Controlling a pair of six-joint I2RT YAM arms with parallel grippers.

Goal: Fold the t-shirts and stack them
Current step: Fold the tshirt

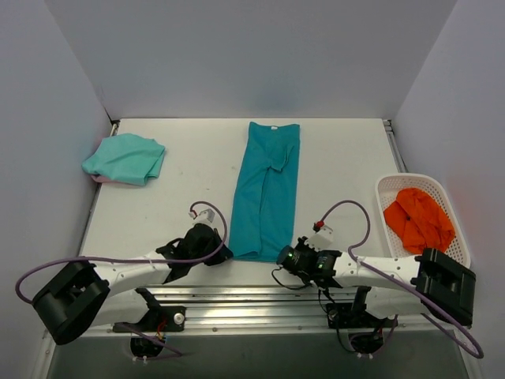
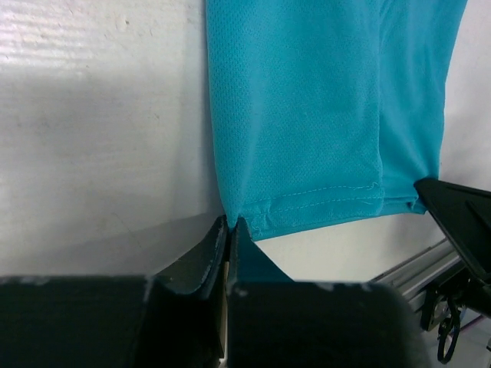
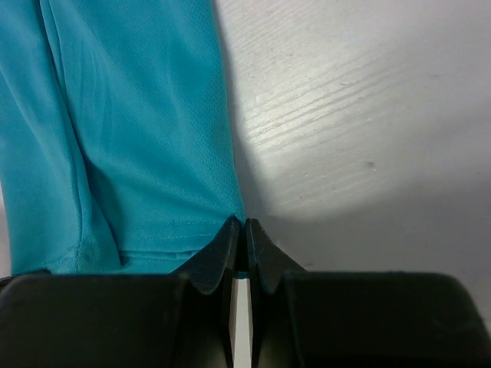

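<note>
The deep teal t-shirt (image 1: 266,189) lies as a long narrow strip down the middle of the table, neck at the far end. My left gripper (image 1: 225,254) is shut on the near left hem corner; the left wrist view shows the jaws (image 2: 232,222) pinched on the cloth (image 2: 307,115). My right gripper (image 1: 281,257) is shut on the near right hem corner, and the right wrist view shows its tips (image 3: 245,224) closed on the hem (image 3: 138,153). The paler mint-turquoise t-shirt (image 1: 125,158) lies folded at the far left.
A white basket (image 1: 394,183) at the right edge holds an orange cloth (image 1: 418,219). Grey walls enclose the table on three sides. A metal rail (image 1: 260,300) runs along the near edge under both arms.
</note>
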